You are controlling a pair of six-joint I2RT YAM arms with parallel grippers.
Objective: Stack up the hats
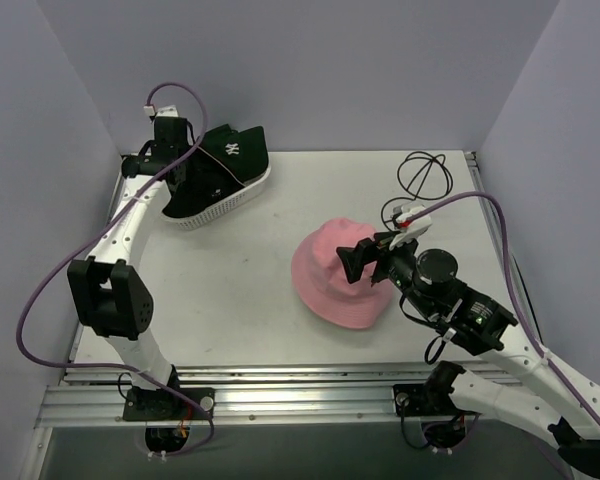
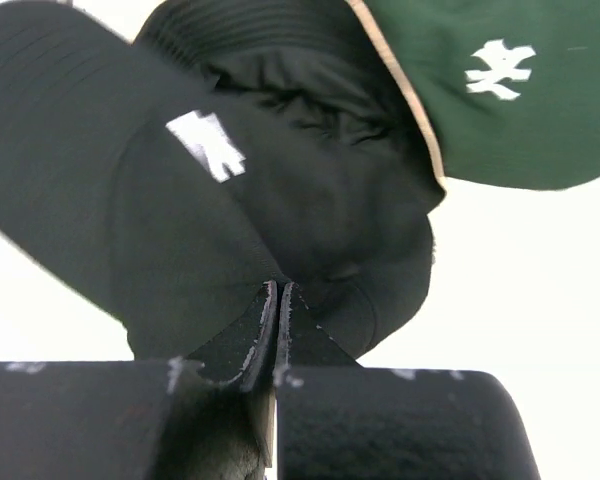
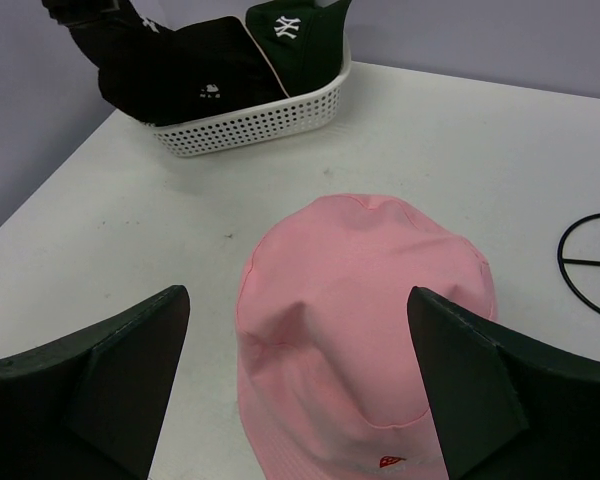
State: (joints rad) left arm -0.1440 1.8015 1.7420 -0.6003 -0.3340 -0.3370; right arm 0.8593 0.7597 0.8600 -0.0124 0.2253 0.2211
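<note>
Your pink hat (image 1: 335,275) lies on the bench (image 1: 230,280), centre-right, and your right end effector (image 3: 296,295) is spread wide well above it. The black cap (image 2: 180,200) and green cap (image 2: 500,90) sit in the basket (image 1: 238,198) at far left. Your left end effector (image 2: 278,300) is pressed together at the black cap's edge.

I see the pink bucket hat (image 3: 365,300) as soft matt cloth. The black cap (image 2: 130,200) and dark green cap (image 2: 520,120) are matt fabric, the basket (image 3: 250,125) is perforated white plastic, and the table (image 3: 160,220) is smooth and matt.
</note>
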